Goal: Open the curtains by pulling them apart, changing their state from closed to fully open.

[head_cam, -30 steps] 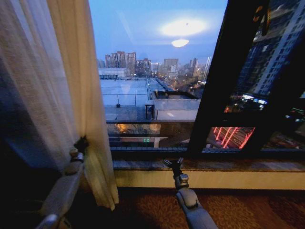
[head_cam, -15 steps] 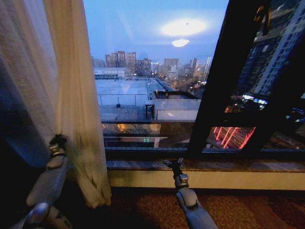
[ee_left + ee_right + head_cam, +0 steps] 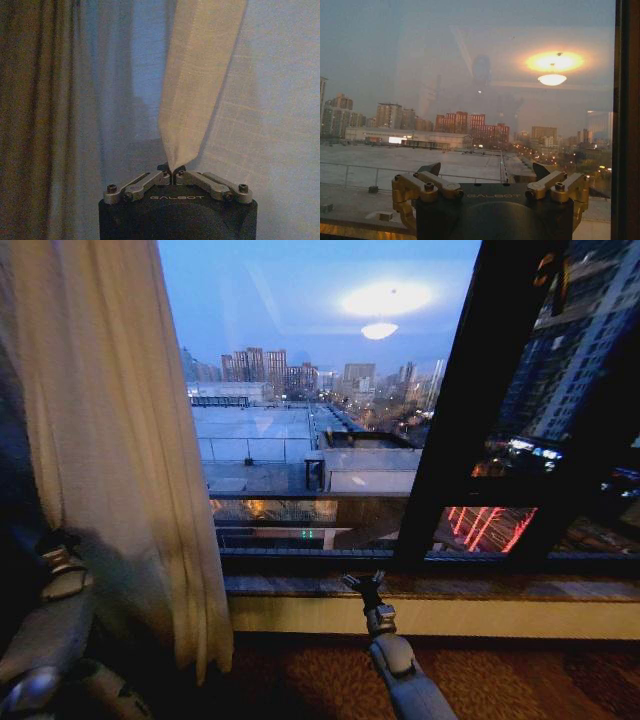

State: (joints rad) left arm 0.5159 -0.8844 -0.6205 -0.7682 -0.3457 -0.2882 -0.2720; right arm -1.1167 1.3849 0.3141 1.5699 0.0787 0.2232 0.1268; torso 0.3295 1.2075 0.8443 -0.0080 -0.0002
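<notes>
At the lower left of the frame, left gripper point(image 3: 55, 548) pinching a fold of the curtain point(image 3: 120, 440), jaws closed on the fabric point(image 3: 192, 100); pleats hanging vertically, gathered along the left edge beside the window point(image 3: 330, 390). Lower centre, right gripper point(image 3: 362, 583) idling with jaws spread, well apart from the cloth.

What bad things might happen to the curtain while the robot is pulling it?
1. The left gripper pinches just a thin fold of the curtain, so the fabric might slip out.
2. Pulling hard on that one spot might strain or tear the sheer cloth.
3. The right gripper waits open by the sill, giving no backup.
</notes>
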